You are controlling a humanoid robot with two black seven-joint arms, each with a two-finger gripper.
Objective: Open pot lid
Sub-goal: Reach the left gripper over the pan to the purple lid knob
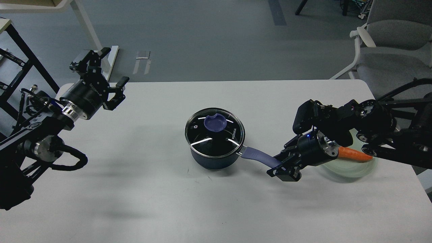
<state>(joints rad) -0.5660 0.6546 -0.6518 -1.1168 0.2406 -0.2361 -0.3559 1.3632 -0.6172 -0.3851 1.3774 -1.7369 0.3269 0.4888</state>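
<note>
A dark blue pot [212, 158] stands mid-table with its glass lid [214, 132] on; the lid has a purple knob [215, 123]. The pot's purple handle [258, 156] points to the lower right. My right gripper [282, 166] is at the handle's far end, its fingers closed around it, and it hides the handle's tip. My left gripper [115, 65] is open and empty, raised over the table's far left corner, well away from the pot.
A clear plate [351, 170] with an orange carrot [354, 154] lies at the right, partly behind my right arm. A grey chair [391, 44] stands past the far right corner. A black frame [20, 60] stands at the left.
</note>
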